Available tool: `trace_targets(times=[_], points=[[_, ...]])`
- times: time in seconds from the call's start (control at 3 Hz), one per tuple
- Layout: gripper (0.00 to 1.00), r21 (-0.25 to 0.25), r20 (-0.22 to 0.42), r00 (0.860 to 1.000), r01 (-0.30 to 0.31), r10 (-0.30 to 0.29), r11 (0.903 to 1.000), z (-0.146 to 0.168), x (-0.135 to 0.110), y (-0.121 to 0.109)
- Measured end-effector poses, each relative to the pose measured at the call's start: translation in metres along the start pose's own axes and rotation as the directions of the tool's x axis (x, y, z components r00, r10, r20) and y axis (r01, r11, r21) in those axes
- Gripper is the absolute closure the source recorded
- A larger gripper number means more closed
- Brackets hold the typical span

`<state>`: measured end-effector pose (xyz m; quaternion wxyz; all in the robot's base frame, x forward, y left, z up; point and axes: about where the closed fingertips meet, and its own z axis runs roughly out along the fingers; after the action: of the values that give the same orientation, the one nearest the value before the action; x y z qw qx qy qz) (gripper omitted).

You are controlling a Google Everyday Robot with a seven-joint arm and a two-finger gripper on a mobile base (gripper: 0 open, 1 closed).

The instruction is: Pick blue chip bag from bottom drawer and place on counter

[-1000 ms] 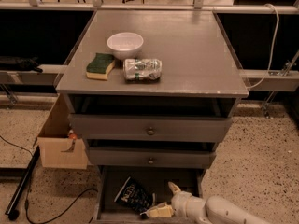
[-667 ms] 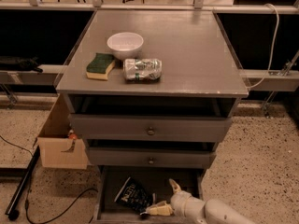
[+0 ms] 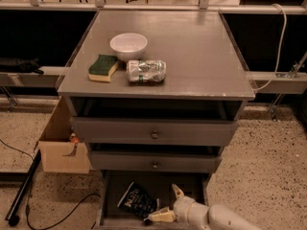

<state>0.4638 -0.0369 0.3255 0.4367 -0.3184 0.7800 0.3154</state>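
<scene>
The blue chip bag point(image 3: 135, 200) lies crumpled on the dark floor of the open bottom drawer point(image 3: 111, 186), left of its middle. My gripper point(image 3: 168, 203) reaches in from the lower right on a white arm. Its two pale fingers are spread apart: one points up at the drawer's middle, the other points left, its tip close by the bag's right edge. The fingers hold nothing. The grey counter point(image 3: 201, 51) tops the cabinet above.
On the counter stand a white bowl point(image 3: 128, 45), a green and yellow sponge point(image 3: 103, 67) and a crushed silver-green can point(image 3: 146, 71). Two knobbed grey drawers point(image 3: 154, 132) jut out above the bottom drawer. A cardboard box point(image 3: 60, 146) and black cables point(image 3: 29, 186) lie on the floor at left.
My gripper has edged slightly left toward the bag, its fingers still spread. The bag has not moved.
</scene>
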Motion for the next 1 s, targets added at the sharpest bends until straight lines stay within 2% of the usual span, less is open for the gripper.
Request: trace_targets(times=[0.33,0.67,1.0], points=[[0.0,-0.024,-0.044,0.999,0.02,-0.021,0.9995,0.021,0.009,0.002],[0.0,-0.04,-0.119,0.993,-0.012,0.007,0.9991,0.049,0.049,-0.004],[0.0,-0.045,-0.151,0.988,-0.043,0.036,0.9981,0.065,0.072,-0.006]])
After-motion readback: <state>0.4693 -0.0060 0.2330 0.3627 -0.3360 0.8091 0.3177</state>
